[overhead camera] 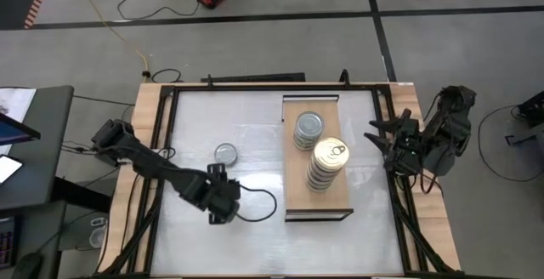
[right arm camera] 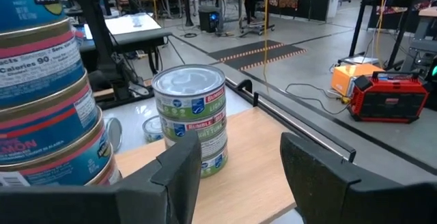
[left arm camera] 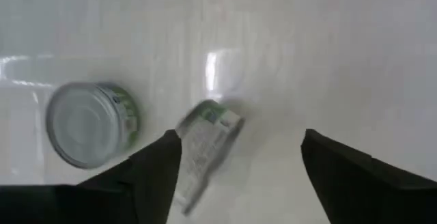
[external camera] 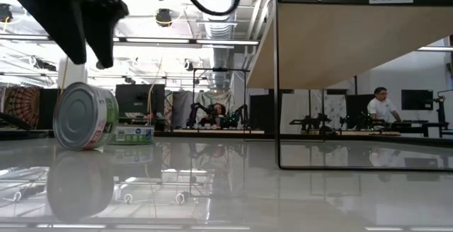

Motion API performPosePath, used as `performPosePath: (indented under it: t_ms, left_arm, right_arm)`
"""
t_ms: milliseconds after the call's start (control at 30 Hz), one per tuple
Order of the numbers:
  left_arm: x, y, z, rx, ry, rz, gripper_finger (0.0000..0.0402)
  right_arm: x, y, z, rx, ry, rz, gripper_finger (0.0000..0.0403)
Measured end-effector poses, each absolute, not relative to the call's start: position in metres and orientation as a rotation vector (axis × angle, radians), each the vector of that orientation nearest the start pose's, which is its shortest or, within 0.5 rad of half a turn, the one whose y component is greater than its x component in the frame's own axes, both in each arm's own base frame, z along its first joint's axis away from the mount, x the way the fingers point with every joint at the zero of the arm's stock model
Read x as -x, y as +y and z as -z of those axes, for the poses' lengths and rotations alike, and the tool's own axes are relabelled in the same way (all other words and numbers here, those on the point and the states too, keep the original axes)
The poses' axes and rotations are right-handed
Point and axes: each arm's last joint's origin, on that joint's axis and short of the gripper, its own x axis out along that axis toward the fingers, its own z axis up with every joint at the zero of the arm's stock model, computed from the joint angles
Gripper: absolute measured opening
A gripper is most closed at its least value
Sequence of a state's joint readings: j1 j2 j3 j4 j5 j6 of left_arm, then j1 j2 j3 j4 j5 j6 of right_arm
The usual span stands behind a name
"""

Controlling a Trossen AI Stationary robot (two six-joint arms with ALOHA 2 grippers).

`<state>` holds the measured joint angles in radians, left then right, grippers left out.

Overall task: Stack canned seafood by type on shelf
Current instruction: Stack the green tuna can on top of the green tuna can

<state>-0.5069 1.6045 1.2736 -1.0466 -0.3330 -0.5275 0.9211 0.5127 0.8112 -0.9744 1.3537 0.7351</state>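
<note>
A light-wood shelf point(overhead camera: 293, 177) stands raised on a dark frame point(external camera: 340, 41). It carries a stack of silver-lidded tins point(overhead camera: 308, 130) point(right arm camera: 190, 115) and a taller gold-lidded stack point(overhead camera: 327, 162) point(right arm camera: 41, 94). One silver-lidded tin point(overhead camera: 225, 153) point(left arm camera: 92, 121) lies flat on the tabletop. A second tin point(left arm camera: 205, 142) point(external camera: 85, 115) stands tilted on its rim below my open left gripper point(overhead camera: 223, 202) point(left arm camera: 235, 176), close to one finger but apart from it in the low view. My open right gripper point(overhead camera: 378, 139) point(right arm camera: 235, 183) waits at the shelf's right side.
A dark rail frame point(overhead camera: 161, 126) borders the white tabletop. A black cable point(overhead camera: 259, 202) loops beside my left gripper. Bare tabletop lies near and left of the shelf. A person point(external camera: 382, 105) sits in the room beyond the table.
</note>
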Motion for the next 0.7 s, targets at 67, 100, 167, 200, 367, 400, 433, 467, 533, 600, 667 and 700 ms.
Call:
performPosePath:
  t_ms: [67,100,167,200,367,400,433,467,533,600,667,700]
  left_arm:
    - [-0.268,-0.13,-0.25,-0.149,1.263,-0.15,0.0297]
    - [-0.269,-0.127,-0.25,-0.17,1.275,-0.131,0.0298]
    - [-0.272,-0.12,-0.25,-0.184,1.3,-0.084,0.0297]
    - [-0.273,-0.117,-0.25,-0.19,1.315,-0.067,0.0296]
    - [-0.274,-0.101,-0.246,-0.211,1.395,-0.008,0.0283]
    - [-0.273,-0.098,-0.243,-0.211,1.408,0.0,0.028]
    - [-0.273,-0.096,-0.24,-0.212,1.424,0.013,0.0277]
    - [-0.272,-0.094,-0.236,-0.214,1.438,0.024,0.0274]
    - [-0.269,-0.092,-0.227,-0.232,1.459,0.038,0.0267]
    - [-0.267,-0.09,-0.218,-0.257,1.469,0.055,0.0259]
    - [-0.265,-0.089,-0.212,-0.282,1.469,0.044,0.025]
    - [-0.264,-0.089,-0.211,-0.29,1.469,0.037,0.0244]
  right_arm:
    - [-0.062,0.035,-0.316,-0.104,0.116,0.481,0.0225]
    - [-0.063,0.036,-0.316,-0.104,0.116,0.481,0.0225]
    - [-0.063,0.037,-0.316,-0.104,0.116,0.481,0.0225]
    - [-0.063,0.037,-0.316,-0.103,0.118,0.48,0.0225]
    - [-0.063,0.037,-0.316,-0.104,0.126,0.47,0.0225]
    - [-0.063,0.037,-0.316,-0.104,0.126,0.47,0.0225]
    - [-0.063,0.037,-0.316,-0.104,0.127,0.469,0.0225]
    - [-0.063,0.037,-0.316,-0.102,0.129,0.467,0.0225]
    - [-0.064,0.037,-0.316,-0.102,0.131,0.465,0.0225]
    - [-0.063,0.037,-0.316,-0.102,0.131,0.465,0.0225]
    - [-0.063,0.037,-0.316,-0.102,0.131,0.466,0.0225]
    - [-0.063,0.037,-0.316,-0.102,0.131,0.466,0.0225]
